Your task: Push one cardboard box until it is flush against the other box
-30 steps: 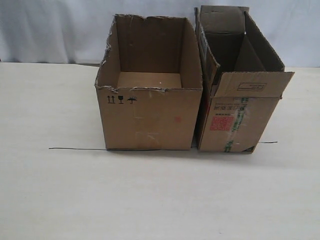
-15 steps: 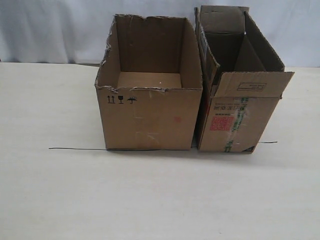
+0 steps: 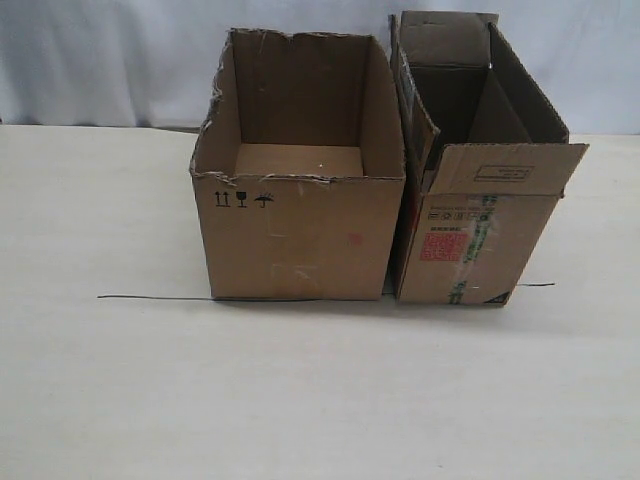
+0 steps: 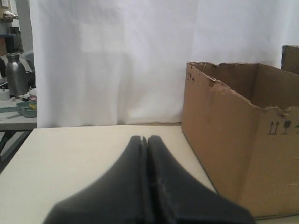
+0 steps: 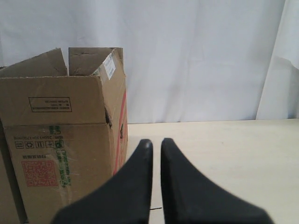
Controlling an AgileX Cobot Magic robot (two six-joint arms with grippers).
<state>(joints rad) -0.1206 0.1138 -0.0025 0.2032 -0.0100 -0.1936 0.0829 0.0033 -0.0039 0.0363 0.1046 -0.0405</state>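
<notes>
The wide cardboard box (image 3: 300,235) with the ragged rim stands open at the table's middle. Directly to its right stands the other box (image 3: 475,235), narrower, with flaps and a red label. Their sides are almost together, with only a thin dark slit at the front bottom corner. Neither gripper shows in the exterior view. The left wrist view has my left gripper (image 4: 145,138) shut and empty, well apart from the wide box (image 4: 233,149). My right gripper (image 5: 156,142) holds nothing, its fingers a thin slit apart, beside the other box (image 5: 60,140).
A thin black line (image 3: 150,297) runs along the table (image 3: 300,400) under the boxes' front edges. A white curtain (image 3: 100,60) hangs behind. Past the table's edge in the left wrist view, a bench carries a metal bottle (image 4: 16,74).
</notes>
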